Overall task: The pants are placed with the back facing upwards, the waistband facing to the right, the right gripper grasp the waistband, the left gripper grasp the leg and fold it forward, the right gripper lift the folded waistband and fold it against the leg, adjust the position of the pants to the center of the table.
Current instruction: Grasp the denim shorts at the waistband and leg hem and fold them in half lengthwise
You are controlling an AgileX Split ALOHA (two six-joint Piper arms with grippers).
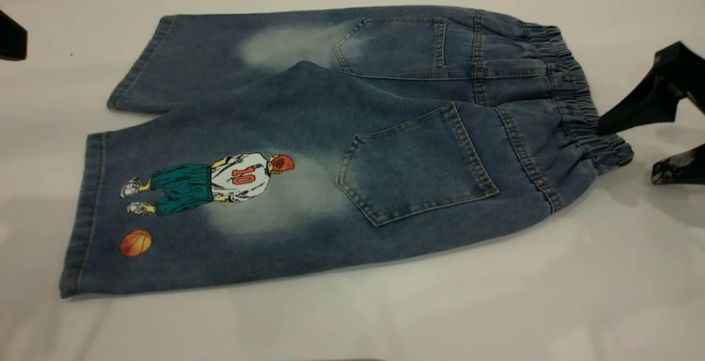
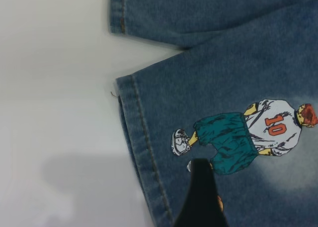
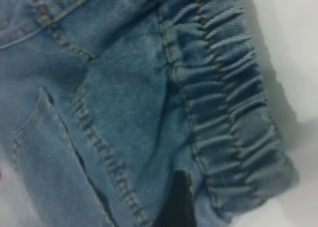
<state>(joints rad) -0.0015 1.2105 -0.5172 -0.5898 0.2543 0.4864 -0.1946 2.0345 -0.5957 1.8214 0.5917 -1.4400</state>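
Two grippers: right gripper [image 1: 633,149] spread at waistband [image 1: 573,91] edge; left gripper [image 2: 201,197] state unclear, over leg [image 1: 220,212] hem.

Pants [image 1: 341,146] flat on table [image 1: 495,306], back up; waistband [image 1: 573,91] right, printed leg [image 1: 220,206] nearest.

My exterior camera looks obliquely down across the tabletop [image 1: 385,322], taking in the whole pants [image 1: 330,146]. My left wrist camera sits close above the printed leg [image 2: 238,137]; my right wrist camera, closer, frames the waistband [image 3: 233,113]. Both areas appear in the exterior view.
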